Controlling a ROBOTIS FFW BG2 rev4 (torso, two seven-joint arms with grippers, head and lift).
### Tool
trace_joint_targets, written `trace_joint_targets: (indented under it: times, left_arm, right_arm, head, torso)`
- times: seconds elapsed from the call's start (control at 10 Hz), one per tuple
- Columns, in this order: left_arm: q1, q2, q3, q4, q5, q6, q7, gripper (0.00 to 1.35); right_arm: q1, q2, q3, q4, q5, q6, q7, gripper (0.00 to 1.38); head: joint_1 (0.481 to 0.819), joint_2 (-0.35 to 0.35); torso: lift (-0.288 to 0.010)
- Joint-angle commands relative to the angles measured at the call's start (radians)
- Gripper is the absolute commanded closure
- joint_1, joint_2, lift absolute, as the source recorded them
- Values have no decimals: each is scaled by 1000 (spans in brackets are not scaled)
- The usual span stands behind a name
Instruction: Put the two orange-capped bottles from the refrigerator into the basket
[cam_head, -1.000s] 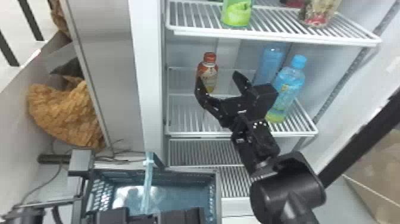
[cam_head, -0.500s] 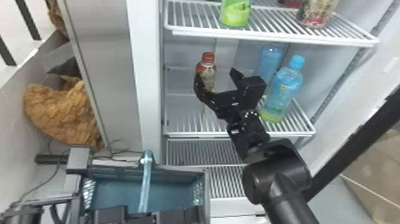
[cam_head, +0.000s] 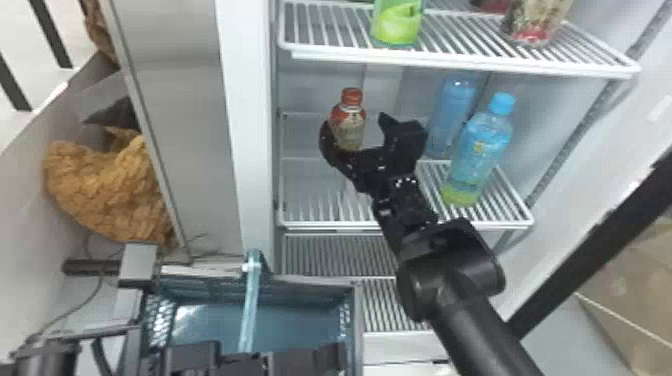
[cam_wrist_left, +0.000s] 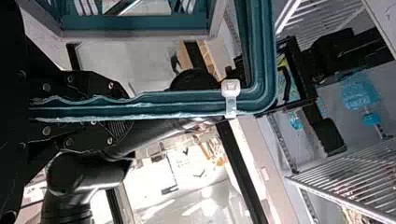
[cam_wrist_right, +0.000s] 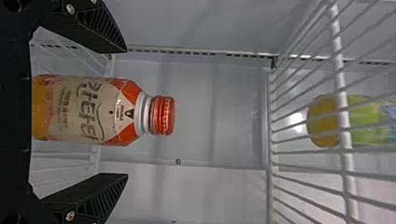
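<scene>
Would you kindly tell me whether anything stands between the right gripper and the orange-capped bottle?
Nothing visible does; the bottle shows between the open fingers of the right gripper, with a gap on either side.

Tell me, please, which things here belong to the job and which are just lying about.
Belong to the job:
orange-capped bottle
basket
refrigerator
left end effector
right end effector

Just lying about:
blue-capped bottle
green container
brown bundle

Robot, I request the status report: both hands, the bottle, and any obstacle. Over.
Right hand open around orange-capped bottle, not clamped. Left hand shut on basket handle. No obstacle seen between right hand and bottle.
</scene>
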Motion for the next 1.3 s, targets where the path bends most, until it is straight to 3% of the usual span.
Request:
trace_joint_targets:
  times: [0.0,0.2,0.3,0.4,0.5,0.9,1.2]
  left_arm:
    - [-4,0,-4,4,0,0,0,1144]
    - [-4,0,-4,4,0,-2,0,1144]
    - [-4,0,-4,6,2,-2,0,1144]
    - [-6,0,-6,6,4,-2,0,1144]
    - [-4,0,-6,6,4,-2,0,1144]
    - [-1,0,-8,6,14,-2,-5,1144]
    - [1,0,-6,6,16,-2,-8,1144]
  right_arm:
    - [-46,-5,24,65,-1,-7,-11,101]
    - [-75,-5,36,114,-29,-7,-14,145]
    - [-95,-9,60,136,-67,-7,-12,367]
    - [-107,-11,72,146,-79,-7,-11,756]
    - [-107,-11,74,146,-81,-19,-11,883]
    - [-51,-21,38,72,-121,-49,37,886]
    - [119,-37,-50,-178,-121,-49,98,886]
  head:
    - [695,-139]
    - [695,-138]
    - [695,-139]
    - [695,-135]
    - [695,-128]
    - [695,-124]
    - [695,-143]
  torso:
    - [-288]
    - [-288]
    - [-288]
    - [-288]
    - [-288]
    - [-288]
    - [-288]
